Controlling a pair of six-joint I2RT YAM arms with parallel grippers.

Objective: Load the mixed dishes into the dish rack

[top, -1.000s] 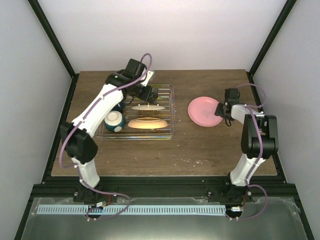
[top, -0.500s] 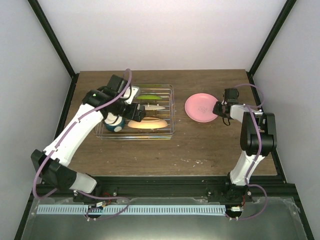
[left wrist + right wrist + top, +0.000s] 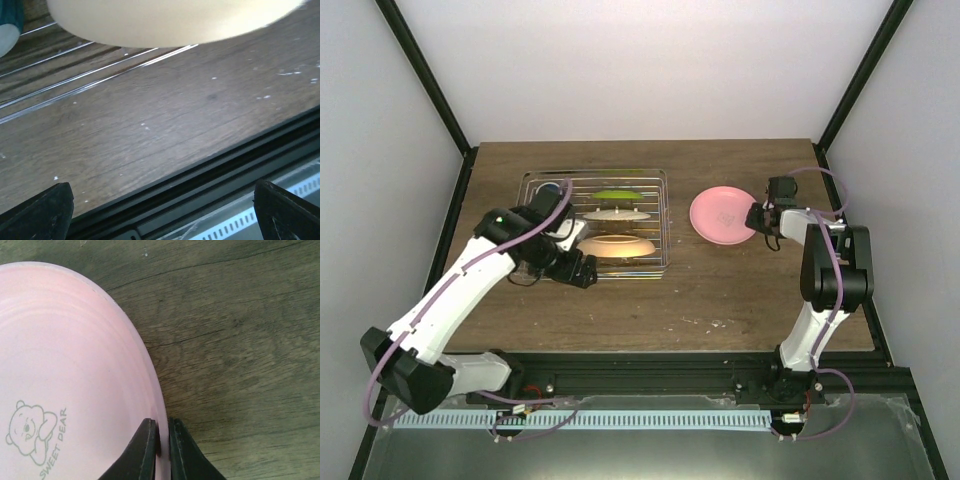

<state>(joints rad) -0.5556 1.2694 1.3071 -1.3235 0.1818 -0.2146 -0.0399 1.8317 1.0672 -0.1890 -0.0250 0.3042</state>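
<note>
The salmon-pink plate (image 3: 724, 215) lies on the table right of the dish rack (image 3: 663, 225). My right gripper (image 3: 757, 218) is shut on its right rim, one finger over and one under the edge (image 3: 163, 452); the plate (image 3: 65, 370) carries a bear print. In the rack stand a lime-green plate (image 3: 616, 193), a pale plate (image 3: 617, 213) and a cream dish (image 3: 615, 245), with the dark blue mug (image 3: 550, 189) at the back left. My left gripper (image 3: 580, 272) is open and empty near the rack's front edge; the cream dish (image 3: 175, 20) and the teal-blue bowl (image 3: 9, 25) show above its fingertips (image 3: 37, 210).
The rack's wire bars (image 3: 75, 75) run across the wood beside the left gripper. The table's black front rail (image 3: 210, 175) lies just below it. Black frame posts (image 3: 425, 85) stand at the back corners.
My left arm has drawn back from over the rack to its near front edge. The right gripper has shut on the pink plate's rim, and the plate shifted slightly left.
</note>
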